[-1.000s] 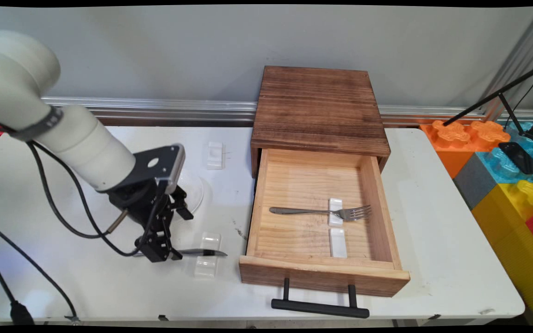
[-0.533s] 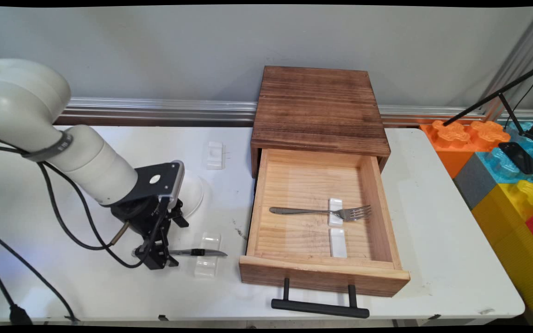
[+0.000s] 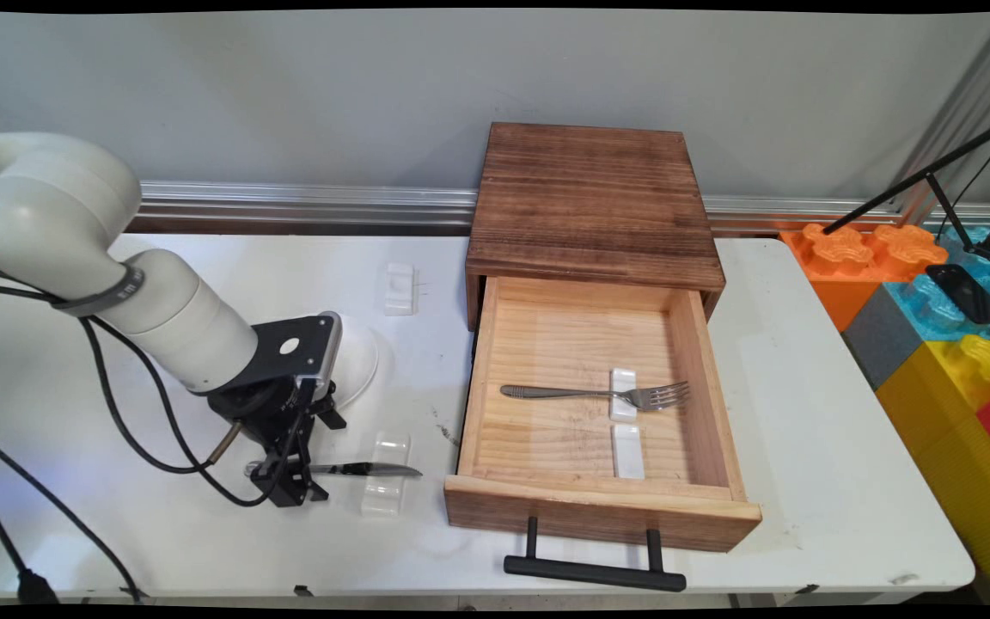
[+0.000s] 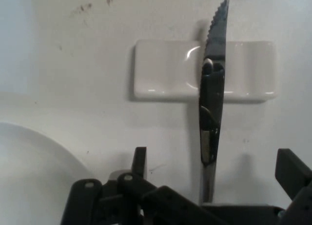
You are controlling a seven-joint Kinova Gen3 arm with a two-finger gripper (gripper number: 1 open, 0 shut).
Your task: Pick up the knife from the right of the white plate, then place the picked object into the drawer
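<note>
While the gripper (image 4: pixel 209 186) hangs low with fingers (image 4: pixel 290 171) spread astride the handle, the knife (image 4: pixel 213 103) lies across its white rest (image 4: pixel 165 69) — long axis pointing to twelve o'clock in the hand view.

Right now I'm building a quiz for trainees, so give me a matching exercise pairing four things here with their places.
Things:
1. fork
2. knife
3. plate
4. black handle

Places:
A. across a white rest on the table
B. on the drawer's front
C. inside the open drawer
D. partly behind the gripper

Pairs: 1-C, 2-A, 3-D, 4-B
</note>
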